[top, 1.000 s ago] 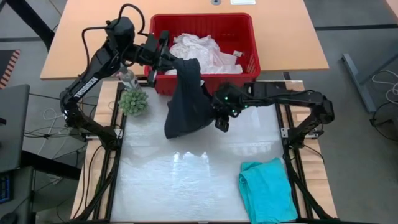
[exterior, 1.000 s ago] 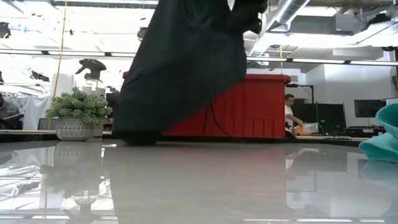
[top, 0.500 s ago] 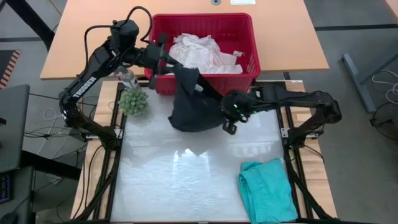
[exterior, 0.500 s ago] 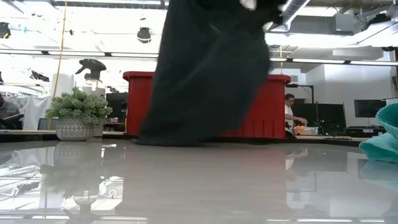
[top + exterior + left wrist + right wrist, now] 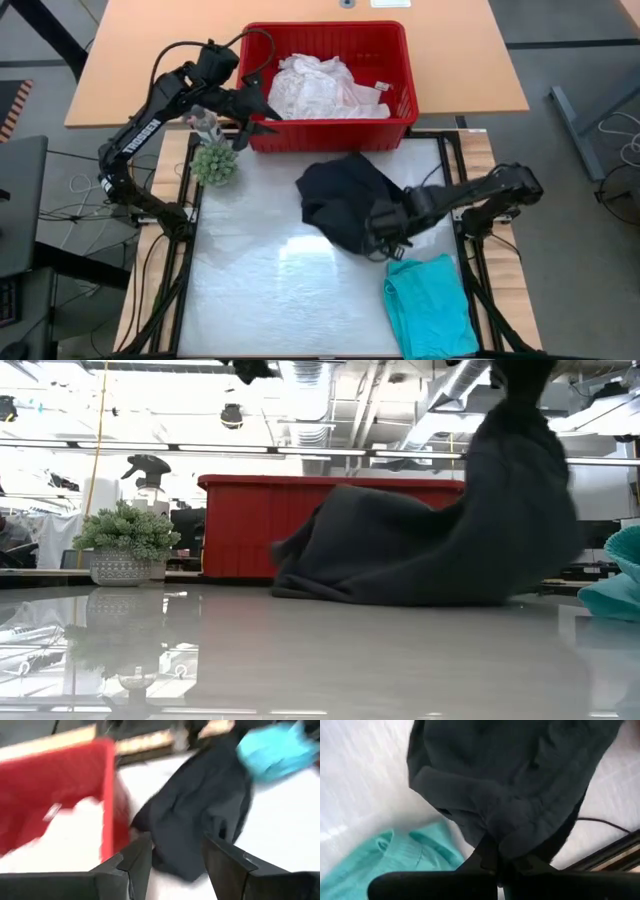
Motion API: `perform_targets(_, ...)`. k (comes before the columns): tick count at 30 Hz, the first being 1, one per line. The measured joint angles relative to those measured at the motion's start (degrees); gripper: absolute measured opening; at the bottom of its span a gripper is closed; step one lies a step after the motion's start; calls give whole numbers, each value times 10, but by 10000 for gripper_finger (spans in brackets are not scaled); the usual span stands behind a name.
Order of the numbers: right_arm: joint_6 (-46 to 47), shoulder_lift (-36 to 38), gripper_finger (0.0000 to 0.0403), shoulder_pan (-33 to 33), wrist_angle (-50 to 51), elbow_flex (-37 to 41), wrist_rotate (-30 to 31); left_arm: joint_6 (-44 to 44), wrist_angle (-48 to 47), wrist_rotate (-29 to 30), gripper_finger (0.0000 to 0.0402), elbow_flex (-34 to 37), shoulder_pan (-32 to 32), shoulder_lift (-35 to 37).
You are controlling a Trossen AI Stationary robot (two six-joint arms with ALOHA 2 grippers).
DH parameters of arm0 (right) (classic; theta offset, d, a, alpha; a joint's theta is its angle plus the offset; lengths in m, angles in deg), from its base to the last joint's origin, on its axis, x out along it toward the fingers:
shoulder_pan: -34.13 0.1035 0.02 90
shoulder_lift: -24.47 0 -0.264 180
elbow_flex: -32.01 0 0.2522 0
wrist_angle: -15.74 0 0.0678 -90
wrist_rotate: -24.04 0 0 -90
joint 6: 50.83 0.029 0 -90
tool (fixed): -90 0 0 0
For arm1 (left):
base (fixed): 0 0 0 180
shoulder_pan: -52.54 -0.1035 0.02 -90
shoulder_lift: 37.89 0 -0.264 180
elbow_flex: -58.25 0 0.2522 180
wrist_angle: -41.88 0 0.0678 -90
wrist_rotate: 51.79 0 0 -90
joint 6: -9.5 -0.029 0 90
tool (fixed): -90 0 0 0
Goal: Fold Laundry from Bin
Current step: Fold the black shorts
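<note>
The black garment (image 5: 345, 198) lies heaped on the white table, and one end rises to my right gripper (image 5: 384, 238), which is shut on it. In the low view that end (image 5: 520, 420) climbs out of the picture's top. The red bin (image 5: 400, 60) at the table's far edge holds white laundry (image 5: 318, 85). A teal garment (image 5: 430, 305) lies at the near right. My left gripper (image 5: 265, 113) hangs open by the bin's near left corner, with nothing between its fingers (image 5: 140, 862). My right gripper pinches a bunched fold at the black garment's near right end (image 5: 507, 837) between its two fingers. The fingers come from above, pointing steeply down. That end is raised off the table and drawn up; the rest (image 5: 400, 555) lies slack on the table.
A small potted plant (image 5: 213, 162) and a spray bottle (image 5: 205, 125) stand at the table's far left, below my left arm. The table's near left part (image 5: 260, 290) is bare.
My left gripper has opened and let go of the black garment, tipping down beside the bin. My right gripper has swung toward the table's near right, sinking and tipping downward, and has drawn the garment away from the bin. The garment, formerly hanging, now lies heaped on the table.
</note>
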Motion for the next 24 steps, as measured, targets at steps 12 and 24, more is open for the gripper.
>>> perform_targets(12, -158, -146, 23, 111, 16, 26, -18, 154, 244, -119, 163, 74, 27, -104)
perform_targets(24, -286, -260, 23, 209, 17, 26, -17, 191, 465, -134, 163, 74, 56, -226)
